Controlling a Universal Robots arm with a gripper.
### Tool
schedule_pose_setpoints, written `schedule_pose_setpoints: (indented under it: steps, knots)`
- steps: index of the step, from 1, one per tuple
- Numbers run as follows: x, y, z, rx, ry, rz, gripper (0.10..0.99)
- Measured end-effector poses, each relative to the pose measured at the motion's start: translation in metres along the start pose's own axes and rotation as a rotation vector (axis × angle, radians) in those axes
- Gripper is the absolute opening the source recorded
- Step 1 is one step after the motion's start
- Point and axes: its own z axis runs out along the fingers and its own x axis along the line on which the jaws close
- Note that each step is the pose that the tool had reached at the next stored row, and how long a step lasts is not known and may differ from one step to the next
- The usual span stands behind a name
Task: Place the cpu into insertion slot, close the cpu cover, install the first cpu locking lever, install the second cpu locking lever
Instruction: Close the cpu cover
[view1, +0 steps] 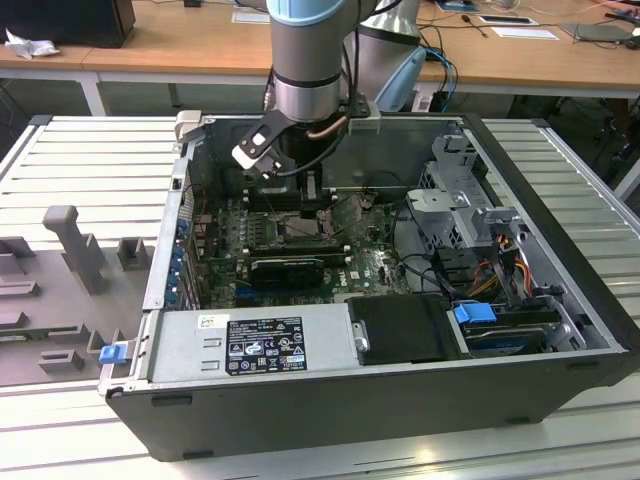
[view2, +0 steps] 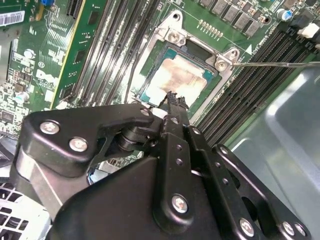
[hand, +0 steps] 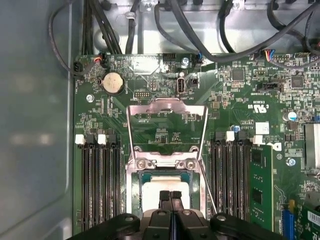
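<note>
The cpu (hand: 161, 184) lies flat in the insertion slot on the green motherboard (hand: 240, 105), its pale metal top (view2: 181, 76) facing up. Behind the slot, the cpu cover (hand: 167, 103) stands raised as a thin grey frame, its centre open. My gripper (hand: 170, 196) hangs just above the near edge of the cpu, its black fingertips (view2: 172, 98) pressed together with nothing between them. One thin wire locking lever (hand: 208, 186) sticks out free beside the slot, and it also shows as a straight rod (view2: 272, 63) in the second wrist view. In the exterior view the arm (view1: 308, 70) reaches down into the open computer case.
Black memory slots (hand: 100, 185) flank the socket on both sides. Black cables (hand: 200, 35) run along the case wall behind the board. The power supply (view1: 255, 345), a drive cage (view1: 470, 215) and the case walls (view1: 560, 230) hem the arm in.
</note>
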Motion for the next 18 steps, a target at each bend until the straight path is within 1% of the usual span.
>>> schedule_pose_setpoints:
  steps: [2,4,6,7,8,9,10,12,18]
  knots:
    - [-0.0001,0.0001,-0.0002,0.0,0.0003,0.0,0.106]
    - [0.0,0.0003,-0.0031,0.0,0.0005,0.0,0.106]
    - [0.0001,0.0007,-0.0089,0.0,0.0005,0.0,0.106]
    - [0.0003,0.0012,-0.015,0.0,0.0004,0.0,0.106]
    - [0.0003,0.0018,-0.0181,0.0,-0.0031,0.001,0.106]
    - [0.0004,0.0028,-0.0182,0.0,-0.0053,0.001,0.106]
    - [0.0003,0.004,-0.0182,0.0,-0.0057,0.002,0.106]
    - [0.0003,0.0071,-0.0181,0.0,-0.0059,0.002,0.106]
    - [0.0005,0.0123,-0.0177,0.0,-0.0058,0.002,0.106]
